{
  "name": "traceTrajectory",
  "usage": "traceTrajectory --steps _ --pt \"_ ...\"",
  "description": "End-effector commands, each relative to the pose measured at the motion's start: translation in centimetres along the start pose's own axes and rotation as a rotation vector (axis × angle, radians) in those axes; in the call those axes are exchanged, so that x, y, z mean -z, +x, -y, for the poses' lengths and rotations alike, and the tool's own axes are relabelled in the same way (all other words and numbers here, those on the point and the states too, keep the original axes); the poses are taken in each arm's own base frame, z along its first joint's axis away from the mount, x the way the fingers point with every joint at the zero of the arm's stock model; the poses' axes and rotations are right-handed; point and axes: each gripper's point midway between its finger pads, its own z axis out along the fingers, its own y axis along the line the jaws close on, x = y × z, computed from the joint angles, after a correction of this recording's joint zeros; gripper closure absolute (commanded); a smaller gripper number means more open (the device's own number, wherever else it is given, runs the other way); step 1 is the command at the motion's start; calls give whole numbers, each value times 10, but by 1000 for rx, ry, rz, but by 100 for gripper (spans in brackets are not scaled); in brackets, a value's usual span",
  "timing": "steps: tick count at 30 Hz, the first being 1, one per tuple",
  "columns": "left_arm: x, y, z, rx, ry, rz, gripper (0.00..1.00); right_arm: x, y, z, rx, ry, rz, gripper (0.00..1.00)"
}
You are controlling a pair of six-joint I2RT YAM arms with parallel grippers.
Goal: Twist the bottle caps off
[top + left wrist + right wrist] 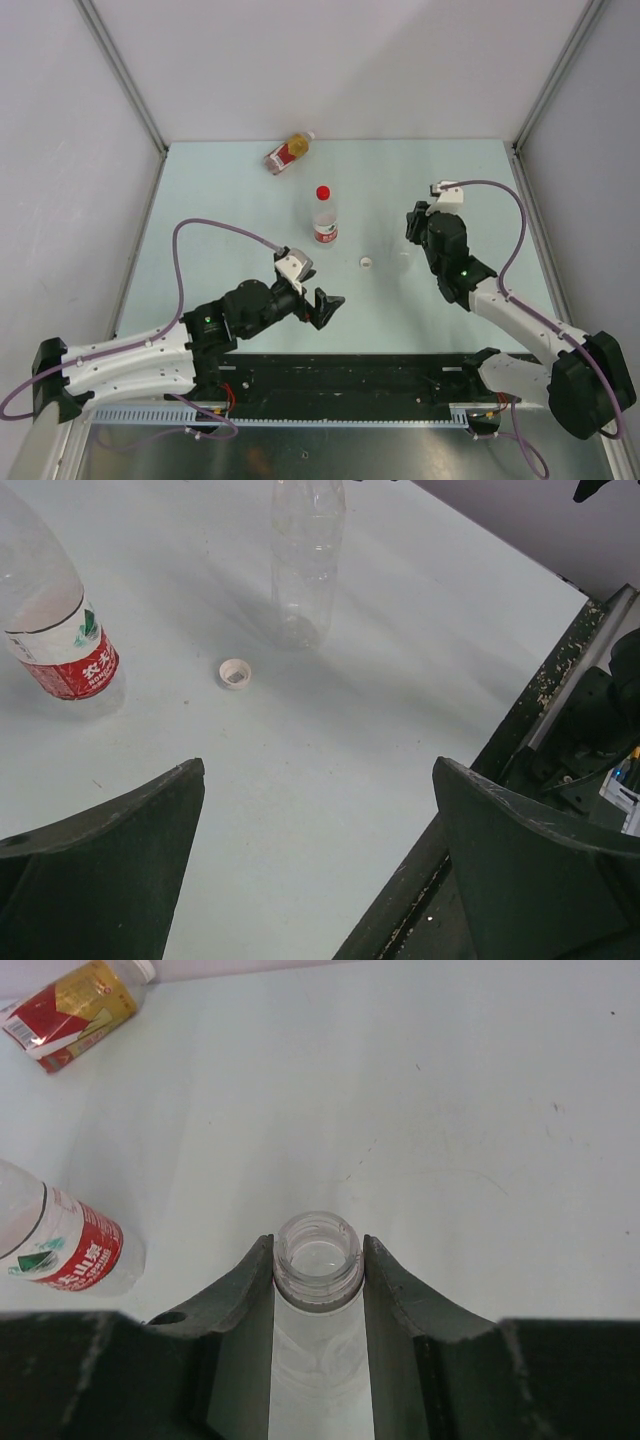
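Bottle caps, top view: red cap (323, 192) sits on the upright labelled bottle (325, 224). The loose white cap (367, 263) is on the table (220, 200), near-right of that bottle. The amber bottle (289, 152) lies beyond it, capped white. The left gripper (328, 305) is nearer than it, jaws apart, empty.

Left wrist: loose white cap lies between labelled bottle and unlabelled clear bottle (305, 560).

Right wrist: right gripper (318, 1248) is clamped on the unlabelled clear bottle's uncapped neck, right of the labelled bottle.

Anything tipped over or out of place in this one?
The short amber-filled plastic bottle with red-yellow label lies on its side at the far edge of the table. A small white screw cap sits loose, open side up.
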Motion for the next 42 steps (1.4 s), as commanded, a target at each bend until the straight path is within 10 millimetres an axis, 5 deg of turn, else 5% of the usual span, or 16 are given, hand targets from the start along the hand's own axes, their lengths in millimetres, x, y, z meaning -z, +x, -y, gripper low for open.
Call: traceTrajectory --steps 1,4,14,18,33,42 --pt "0 -10 4 12 26 42 1 1 2 8 -44 36 21 91" --pt "-1 -8 4 16 26 37 1 6 4 5 -44 9 6 81" --pt "-1 -5 5 23 31 26 1 35 -32 -13 -72 -135 88 18" --pt "-1 -5 5 26 31 22 1 47 -50 -19 -86 -182 123 5" --pt "-7 0 -1 62 -4 -10 1 79 -97 -51 -114 -373 171 1" --pt "-36 -2 -41 140 -118 -87 1 83 -92 -55 -81 -414 136 1"
